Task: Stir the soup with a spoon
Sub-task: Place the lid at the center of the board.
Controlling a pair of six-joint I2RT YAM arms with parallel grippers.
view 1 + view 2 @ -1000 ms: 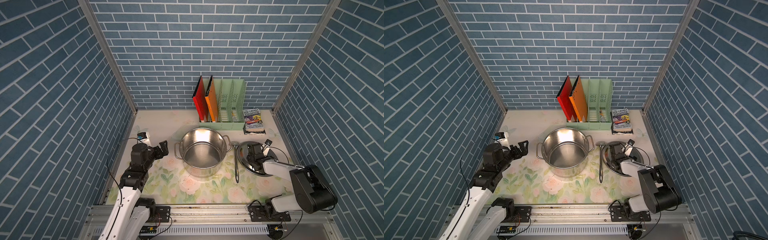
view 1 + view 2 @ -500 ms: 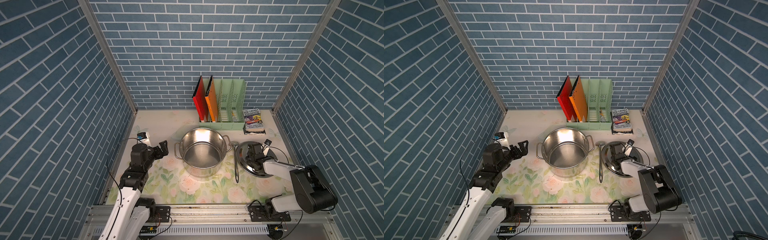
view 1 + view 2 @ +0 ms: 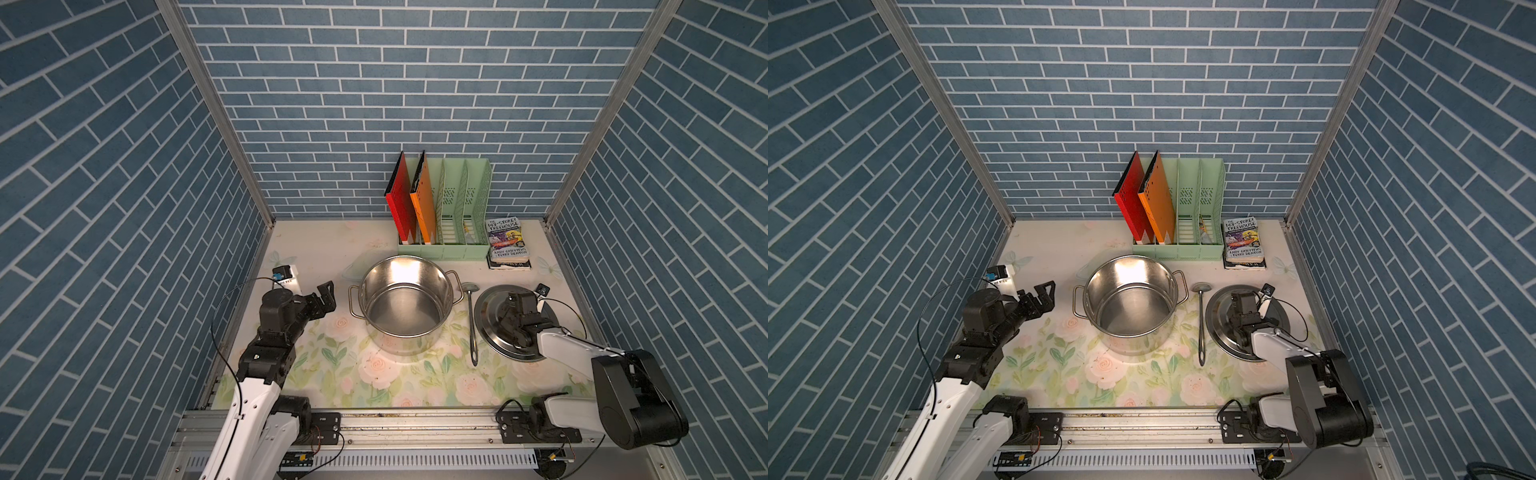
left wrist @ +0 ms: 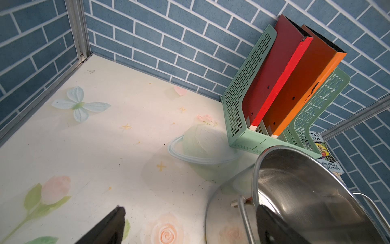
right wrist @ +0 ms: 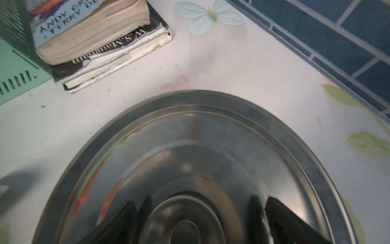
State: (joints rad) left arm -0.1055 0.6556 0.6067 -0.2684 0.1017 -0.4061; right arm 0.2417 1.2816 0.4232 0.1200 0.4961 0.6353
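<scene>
The steel pot stands mid-table with its shiny inside bare; no soup shows in it. Just right of the pot lies the spoon, bowl toward the back wall and handle toward the front. My left gripper hovers open left of the pot, empty; in the left wrist view the pot's near handle lies between its fingers. My right gripper is open, low over the flat lid, fingers either side of the knob.
A green file rack with a red and an orange folder stands at the back wall. Two stacked books lie beside it, just behind the lid. Blue brick walls close in on three sides; a metal rail runs along the front.
The right gripper's jaws have spread slightly wider over the lid. Left arm, pot and spoon have not moved.
</scene>
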